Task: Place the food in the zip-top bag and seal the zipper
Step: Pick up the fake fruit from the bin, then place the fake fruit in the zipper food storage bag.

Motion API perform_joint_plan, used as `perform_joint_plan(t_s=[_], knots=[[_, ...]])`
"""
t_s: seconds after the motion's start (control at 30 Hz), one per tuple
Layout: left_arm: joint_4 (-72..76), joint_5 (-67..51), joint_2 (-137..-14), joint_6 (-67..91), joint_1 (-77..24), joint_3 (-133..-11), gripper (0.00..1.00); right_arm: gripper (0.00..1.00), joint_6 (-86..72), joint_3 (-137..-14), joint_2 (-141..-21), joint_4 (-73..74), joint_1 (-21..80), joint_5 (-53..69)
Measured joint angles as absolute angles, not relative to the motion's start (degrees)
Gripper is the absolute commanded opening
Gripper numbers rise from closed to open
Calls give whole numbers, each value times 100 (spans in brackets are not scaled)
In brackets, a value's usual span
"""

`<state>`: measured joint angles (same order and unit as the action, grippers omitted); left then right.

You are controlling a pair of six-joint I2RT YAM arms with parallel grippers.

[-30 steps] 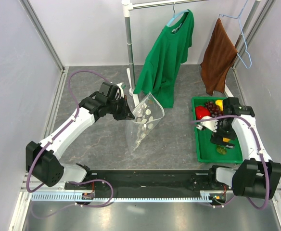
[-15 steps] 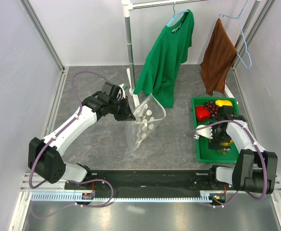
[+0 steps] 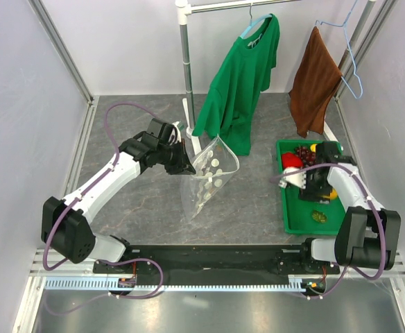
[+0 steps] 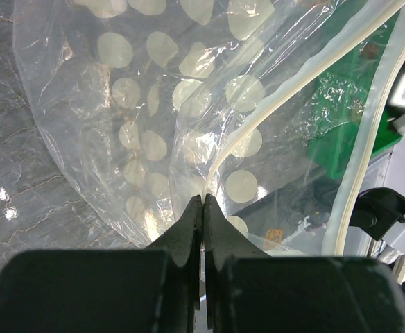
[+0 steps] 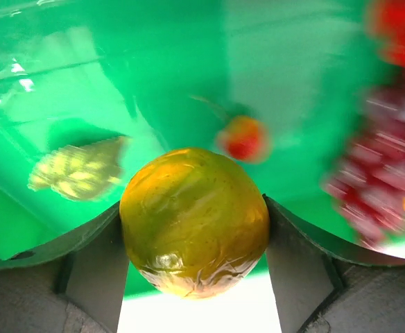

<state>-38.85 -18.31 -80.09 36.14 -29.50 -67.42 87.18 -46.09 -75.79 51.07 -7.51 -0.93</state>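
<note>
The zip-top bag (image 3: 209, 177) hangs clear and white-dotted from my left gripper (image 3: 187, 166), which is shut on its mouth edge beside the zipper (image 4: 293, 83); the pinch shows in the left wrist view (image 4: 203, 201). My right gripper (image 5: 195, 229) is over the green tray (image 3: 293, 215), both fingers pressed against the yellow-orange mango-like fruit (image 5: 194, 222). The red pepper-like piece (image 3: 290, 160) and the dark grape bunch (image 3: 305, 152) lie at the tray's far end. The right wrist view is blurred away from the mango.
A green shirt (image 3: 240, 83) and a brown cloth (image 3: 315, 80) hang from a rail at the back, its white post (image 3: 186, 62) just behind the bag. A small yellow-green piece (image 3: 319, 216) lies in the tray's near part. Walls stand close on both sides.
My right gripper's jaws have closed in on the mango, and the gripper has shifted slightly toward the back of the tray. The left arm and the bag have barely moved.
</note>
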Motion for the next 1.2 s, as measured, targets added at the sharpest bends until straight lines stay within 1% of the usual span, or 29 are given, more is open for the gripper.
perform_joint_plan(t_s=[0.07, 0.17, 0.33, 0.43, 0.5, 0.53, 0.6, 0.63, 0.73, 0.83, 0.97, 1.07, 1.1, 1.13, 1.2], knots=[[-3887, -1839, -8009, 3614, -2947, -6742, 2, 44, 8508, -5087, -7583, 5349, -751, 108], [-3885, -1868, -8009, 3614, -2930, -6742, 2, 43, 8060, -6134, -7660, 5874, -749, 609], [-3887, -1968, -8009, 3614, -2886, -6742, 2, 41, 6987, -8036, -8062, 6788, -530, 1885], [-3883, -2010, -8007, 3614, -2860, -6731, 2, 40, 5957, -9028, -8313, 7076, -97, 2864], [-3883, -2053, -8005, 3614, -2853, -6705, 2, 41, 4958, -9356, -8342, 6862, 327, 3629], [-3879, -2088, -8005, 3614, -2849, -6692, 2, 43, 4550, -9376, -8307, 6720, 460, 3861], [-3874, -2180, -7999, 3614, -2847, -6672, 2, 43, 3284, -9146, -8152, 5854, 840, 4346], [-3865, -2237, -7999, 3614, -2845, -6663, 2, 46, 2733, -8906, -8020, 5315, 1002, 4449], [-3830, -2338, -7988, 3614, -2845, -6639, 2, 47, 1079, -7964, -7579, 3590, 1594, 4497], [-3795, -2477, -7977, 3616, -2818, -6615, 2, 47, 231, -7557, -7531, 2582, 2268, 4239], [-3756, -2694, -7961, 3621, -2720, -6613, 2, 49, -154, -7402, -7719, 1911, 2829, 3962], [-3728, -2956, -7946, 3660, -2563, -6613, 2, 76, -196, -7227, -7808, 1715, 3015, 3754], [-3710, -3063, -7946, 3682, -2512, -6613, 2, 92, -193, -7161, -7826, 1699, 3074, 3691], [-3691, -3162, -7946, 3699, -2475, -6613, 2, 97, -187, -7107, -7846, 1704, 3124, 3612], [-3599, -3374, -7944, 3747, -2425, -6604, 2, 98, -174, -7046, -7887, 1723, 3227, 3489]])
